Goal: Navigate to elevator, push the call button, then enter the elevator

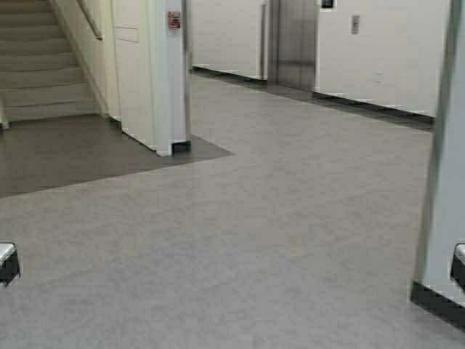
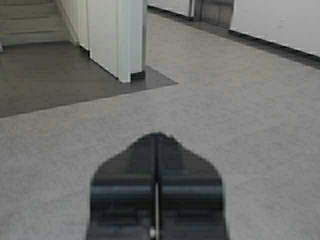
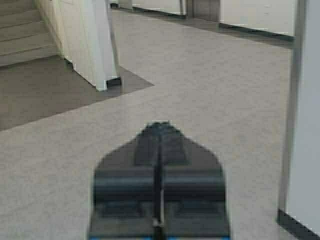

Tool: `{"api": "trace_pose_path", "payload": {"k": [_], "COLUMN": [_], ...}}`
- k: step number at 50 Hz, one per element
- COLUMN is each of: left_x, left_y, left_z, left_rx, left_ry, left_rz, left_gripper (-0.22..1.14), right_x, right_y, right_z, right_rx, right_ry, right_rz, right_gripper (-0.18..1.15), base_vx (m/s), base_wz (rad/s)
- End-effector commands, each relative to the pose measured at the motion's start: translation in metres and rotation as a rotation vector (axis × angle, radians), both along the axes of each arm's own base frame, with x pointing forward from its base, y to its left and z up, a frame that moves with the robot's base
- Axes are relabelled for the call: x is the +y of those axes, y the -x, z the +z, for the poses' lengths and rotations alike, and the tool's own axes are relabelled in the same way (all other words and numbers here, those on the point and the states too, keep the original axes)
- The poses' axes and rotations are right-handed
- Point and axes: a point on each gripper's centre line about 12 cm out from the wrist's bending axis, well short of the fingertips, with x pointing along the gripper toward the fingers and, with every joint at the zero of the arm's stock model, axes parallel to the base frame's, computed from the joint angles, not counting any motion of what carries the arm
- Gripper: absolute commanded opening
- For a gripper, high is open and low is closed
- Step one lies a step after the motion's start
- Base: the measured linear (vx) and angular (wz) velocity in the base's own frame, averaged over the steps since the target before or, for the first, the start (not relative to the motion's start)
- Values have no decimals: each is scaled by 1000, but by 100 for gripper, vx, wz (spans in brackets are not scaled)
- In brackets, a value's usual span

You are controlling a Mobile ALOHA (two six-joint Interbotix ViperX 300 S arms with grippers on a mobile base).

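The elevator [image 1: 296, 43] with brushed steel doors stands shut in the far wall, ahead and a little right. The call button [image 1: 355, 24] is a small grey plate on the white wall just right of the doors. The elevator's foot also shows in the left wrist view [image 2: 214, 11]. My left gripper [image 2: 157, 136] is shut and empty, held low over the grey floor. My right gripper [image 3: 160, 125] is shut and empty, likewise low over the floor. In the high view only the arms' edges show at the lower left [image 1: 7, 262] and lower right [image 1: 459, 265].
A white pillar [image 1: 166, 73] with a red fire alarm [image 1: 174, 19] stands ahead left, with stairs [image 1: 40, 62] behind it on dark flooring. A white column [image 1: 443, 189] with a black base stands close on my right. Open grey floor [image 1: 290, 203] runs toward the elevator.
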Motion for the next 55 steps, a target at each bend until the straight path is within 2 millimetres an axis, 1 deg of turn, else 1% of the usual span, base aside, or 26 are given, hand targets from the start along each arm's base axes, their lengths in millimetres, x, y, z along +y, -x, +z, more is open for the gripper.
{"api": "trace_pose_path", "payload": {"k": [1,19,30,42,55], "left_x": [0,0,0,-1,-1], "left_y": [-4,-7,-2,-4,-4], "left_z": [7,4,3,11,9], "left_rx": [-17,-3,-12,-32,-27], "left_ry": [-3,-3,3,-1,30], "left_rz": [-2,-2,-2,-5,-7], "left_gripper": [3,3,3,3,3], "right_x": [0,0,0,0,0], "right_y": [-2,0,-3,-3,-1], "right_z": [8,9,8,10,9], "right_rx": [-25,-32,-21,-32,-34], "right_ry": [0,1,0,-2,0], "right_rz": [0,0,2,1,1], "right_gripper": [5,5,5,5,5], "base_vx": [73,75,74,73,71], "base_wz": [18,13,-7,-6,6]}}
